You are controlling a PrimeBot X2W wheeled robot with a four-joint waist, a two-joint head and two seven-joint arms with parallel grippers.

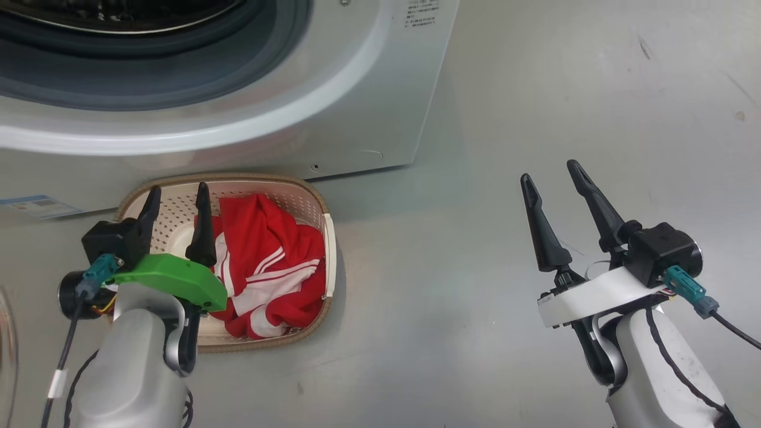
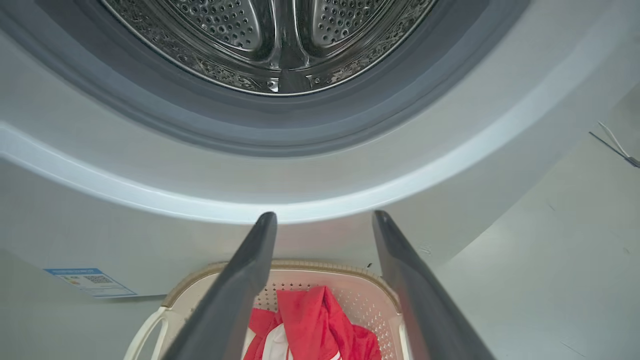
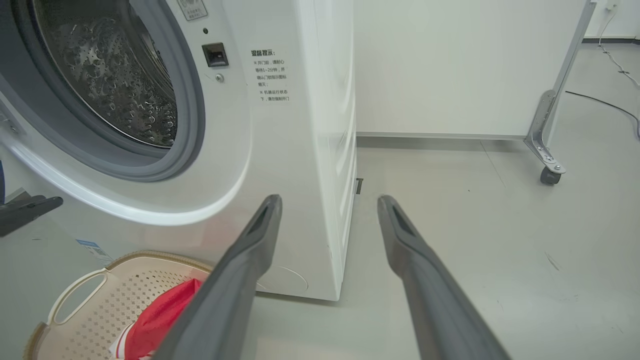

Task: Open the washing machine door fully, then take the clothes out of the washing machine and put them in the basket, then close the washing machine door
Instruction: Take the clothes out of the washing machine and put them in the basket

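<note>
The washing machine [image 1: 333,89] stands with its grey-ringed drum mouth [image 2: 270,125] uncovered, and no fabric shows in the visible part of the steel drum [image 3: 115,75]. The washing machine door is mostly out of view. Red clothes [image 1: 267,261] with white stripes lie in the cream basket [image 1: 238,177] on the floor in front of the machine. My left gripper [image 1: 178,193] hovers open over the basket's left half, with nothing between its fingers. In the left wrist view, my left gripper [image 2: 324,216] points at the machine's front above the basket [image 2: 310,265]. My right gripper [image 1: 550,172] is open and empty over bare floor, right of the machine.
A blue label sticker [image 1: 35,207] sits low on the machine's front. A white partition on a castor [image 3: 550,175] stands right of the machine, with a cable [image 3: 605,102] on the floor behind it. Grey floor stretches to the right.
</note>
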